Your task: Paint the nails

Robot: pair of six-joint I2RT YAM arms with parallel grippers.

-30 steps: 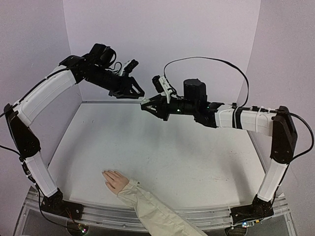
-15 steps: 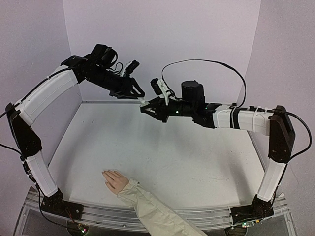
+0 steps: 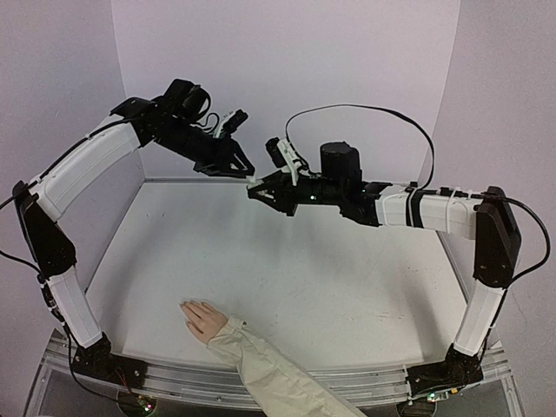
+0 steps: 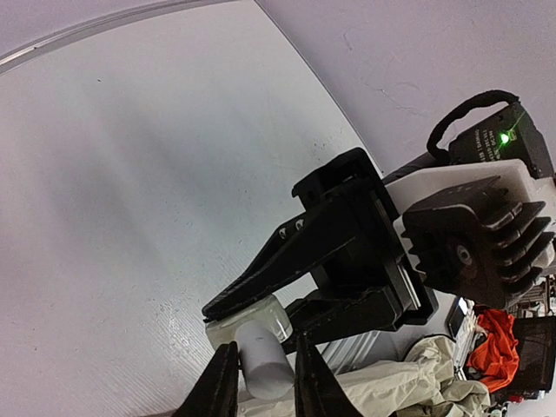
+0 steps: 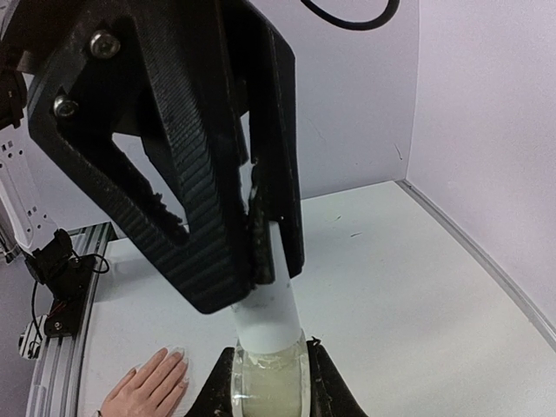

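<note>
White table (image 3: 304, 287), both arms raised meeting mid-air, right pincer (image 3: 255, 185) gripping small bottle (image 5: 268, 382), left pincer (image 4: 262, 387) clasping its white cap (image 5: 265, 313).

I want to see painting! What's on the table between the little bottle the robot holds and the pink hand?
Nothing. In the top view, only bare white table lies between the bottle and the hand.

Over white table (image 3: 330, 287): small bottle (image 5: 267, 347) w/ white cap, airborne.
</note>
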